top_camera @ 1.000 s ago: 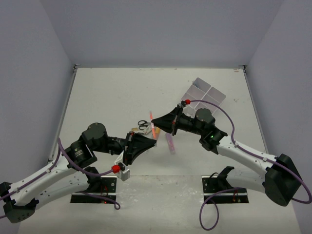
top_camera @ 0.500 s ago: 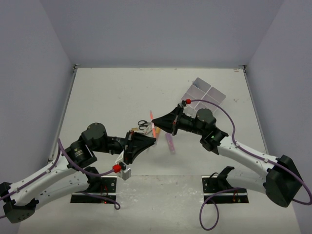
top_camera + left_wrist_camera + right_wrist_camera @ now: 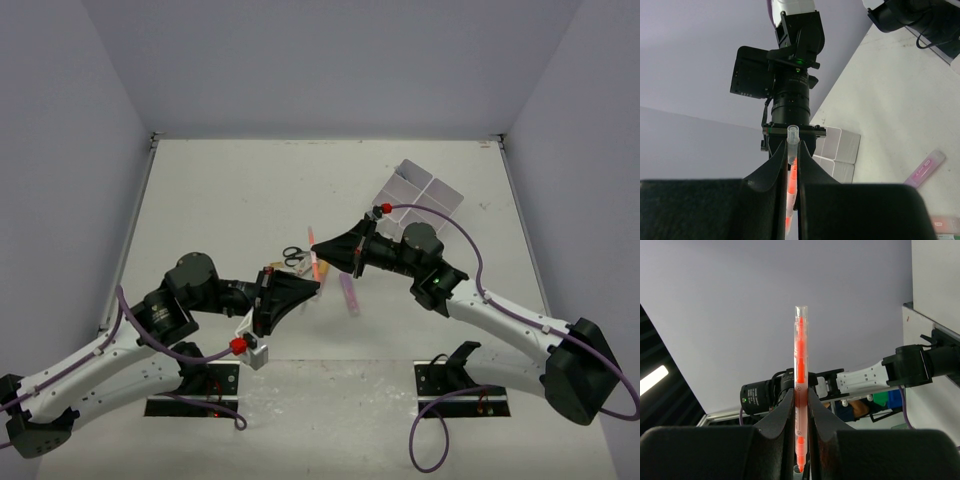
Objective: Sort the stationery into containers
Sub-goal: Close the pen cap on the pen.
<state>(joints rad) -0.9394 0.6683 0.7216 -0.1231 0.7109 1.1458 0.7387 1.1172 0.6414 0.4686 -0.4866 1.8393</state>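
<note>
An orange marker (image 3: pixel 313 262) (image 3: pixel 800 390) hangs in the air above the table's middle, between my two grippers, which face each other. My right gripper (image 3: pixel 316 244) (image 3: pixel 800 402) is shut on the marker's body. One end of the marker has a clear cap on it; the other orange tip is bare. My left gripper (image 3: pixel 314 287) (image 3: pixel 792 150) is shut on a clear cap (image 3: pixel 792 140), and the bare tip sits right at this cap's mouth. The white four-compartment container (image 3: pixel 422 197) (image 3: pixel 840 150) lies at the back right. Black-handled scissors (image 3: pixel 293 255) lie under the grippers.
A purple marker (image 3: pixel 349 295) (image 3: pixel 925 168) lies on the table in front of the right gripper. The purple marker shows near the right edge of the left wrist view. Grey walls enclose the table on three sides.
</note>
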